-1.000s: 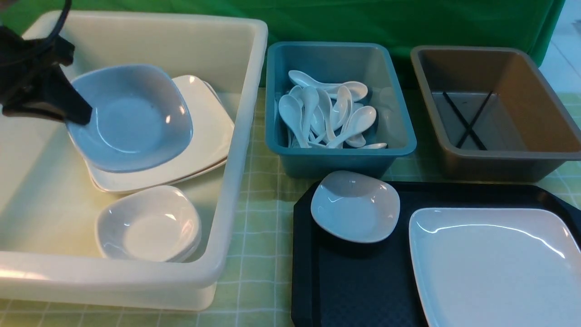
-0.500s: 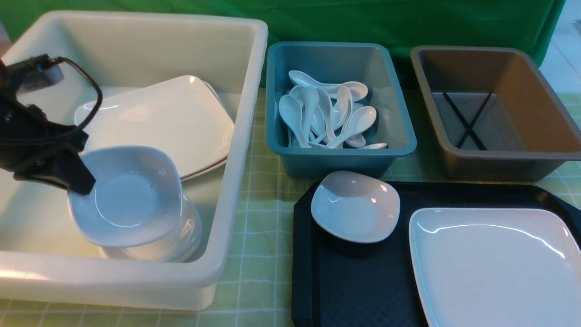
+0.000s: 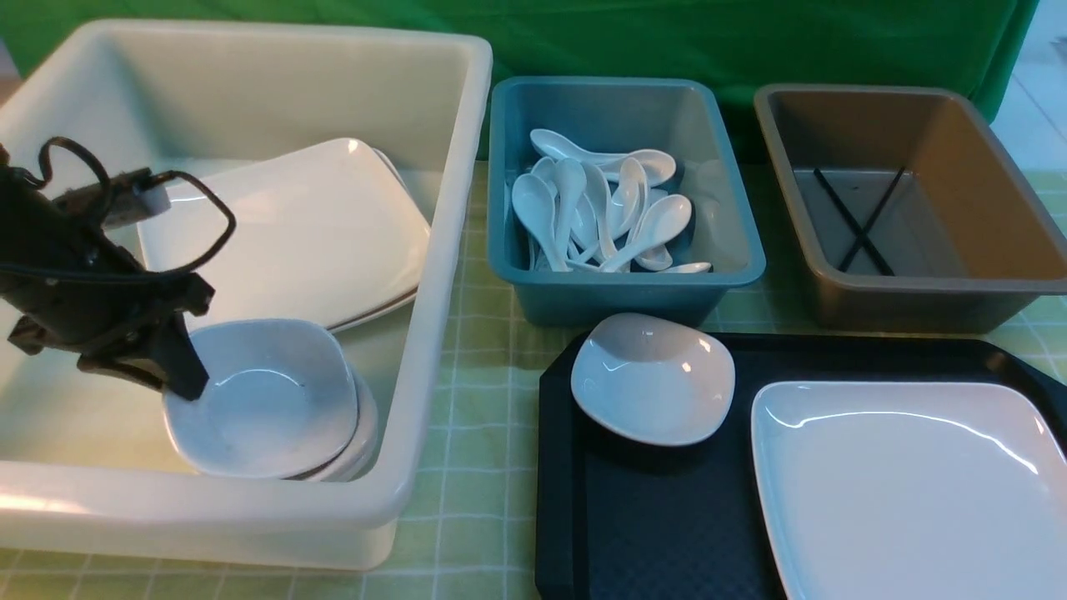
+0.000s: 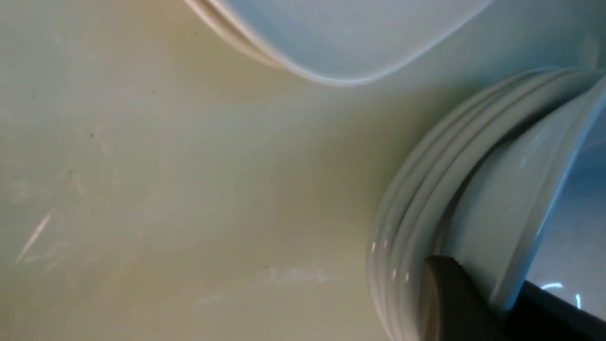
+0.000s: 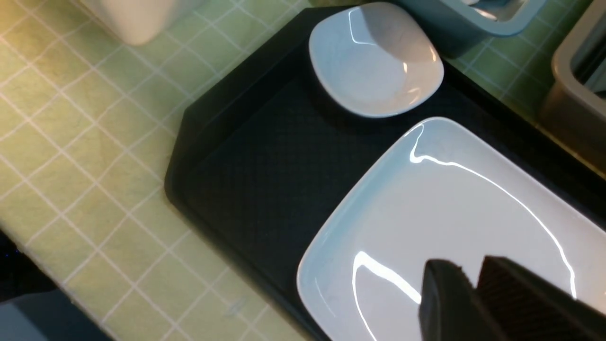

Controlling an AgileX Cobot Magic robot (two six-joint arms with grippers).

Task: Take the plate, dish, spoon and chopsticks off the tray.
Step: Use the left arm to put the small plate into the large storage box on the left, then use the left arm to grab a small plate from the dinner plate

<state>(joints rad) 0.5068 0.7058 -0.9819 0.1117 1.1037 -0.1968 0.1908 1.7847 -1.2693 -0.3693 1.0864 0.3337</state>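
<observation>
Over dish stack [image 3: 363,435] in white bin [image 3: 450,250]: my left fingers [image 4: 454,303] straddle top dish [image 3: 275,400] rim, clamped or slack unclear; open wide, lift straight.

Green backdrop [image 3: 667,37], checked tablecloth [image 3: 467,467]!
Backdrop hangs in folds, tablecloth's pale green with white grid, bright floor [image 3: 1038,92] peeking past.

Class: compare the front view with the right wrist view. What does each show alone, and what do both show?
Front only: the left gripper at a small dish atop a stack inside the white bin. Right wrist only: the right gripper, empty, above the plate. Both: the black tray, its plate and the dish on the tray.
</observation>
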